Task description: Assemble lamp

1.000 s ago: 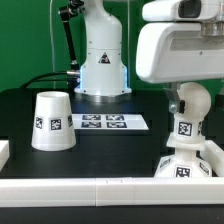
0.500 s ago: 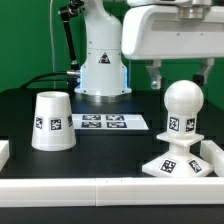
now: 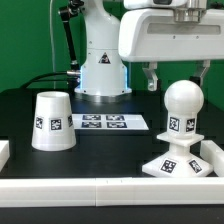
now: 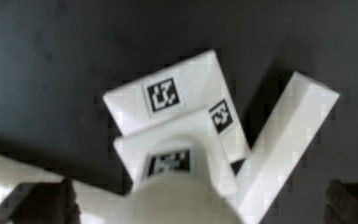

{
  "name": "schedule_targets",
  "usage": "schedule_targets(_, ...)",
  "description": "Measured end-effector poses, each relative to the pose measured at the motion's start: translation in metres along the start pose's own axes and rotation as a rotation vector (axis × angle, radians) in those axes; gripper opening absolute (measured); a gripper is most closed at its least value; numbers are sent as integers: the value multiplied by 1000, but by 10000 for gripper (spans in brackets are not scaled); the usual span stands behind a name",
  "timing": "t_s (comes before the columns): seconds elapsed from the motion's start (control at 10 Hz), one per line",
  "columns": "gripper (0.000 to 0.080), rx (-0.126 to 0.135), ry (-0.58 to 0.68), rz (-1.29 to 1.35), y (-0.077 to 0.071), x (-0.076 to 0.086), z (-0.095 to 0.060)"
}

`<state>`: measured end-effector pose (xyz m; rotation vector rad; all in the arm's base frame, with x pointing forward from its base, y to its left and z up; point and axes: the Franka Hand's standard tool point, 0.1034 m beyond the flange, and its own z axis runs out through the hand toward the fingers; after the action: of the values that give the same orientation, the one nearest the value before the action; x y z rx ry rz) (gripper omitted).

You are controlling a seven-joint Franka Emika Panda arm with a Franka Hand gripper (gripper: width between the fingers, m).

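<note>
The lamp base (image 3: 182,163), a flat white square with tags, sits at the front on the exterior view's right, against the white rail. The round bulb (image 3: 183,103) stands upright on its neck. The cone shade (image 3: 52,121) stands apart at the exterior view's left. My gripper (image 3: 180,82) is open and empty just above the bulb, a finger on either side of it. In the wrist view the base (image 4: 172,96) lies below, the bulb (image 4: 202,190) is a blur between my dark fingers (image 4: 30,204), and my gripper (image 4: 194,208) holds nothing.
The marker board (image 3: 103,122) lies flat mid-table behind the shade. A white rail (image 3: 90,187) runs along the front edge; in the wrist view a piece of it (image 4: 293,125) lies beside the base. The arm's pedestal (image 3: 102,62) stands at the back.
My gripper has risen off the bulb and shifted toward the exterior view's left. The bulb, partly hidden by the hand one second ago, now stands free on the base.
</note>
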<state>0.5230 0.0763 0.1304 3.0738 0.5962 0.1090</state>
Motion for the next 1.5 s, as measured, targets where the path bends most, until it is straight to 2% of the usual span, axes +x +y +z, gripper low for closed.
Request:
schedule_targets(0.2, 699, -7, 3, 33, 11, -39, 5)
schedule_targets(0.3, 699, -8, -2, 63, 23, -58, 9)
schedule_targets(0.4, 699, -11, -4, 54, 32, -66, 12)
schedule_targets(0.8, 699, -11, -5, 53, 33, -66, 12)
schedule_targets(1.0, 699, -20, -8, 125, 41, -73, 11)
schedule_targets(1.2, 699, -24, -31, 146, 64, -109, 10)
schedule_targets(1.3, 699, -24, -42, 149, 80, -119, 7)
schedule_targets(1.4, 699, -23, -53, 151, 91, -123, 4)
schedule_targets(1.5, 699, -25, -50, 152, 92, -123, 5)
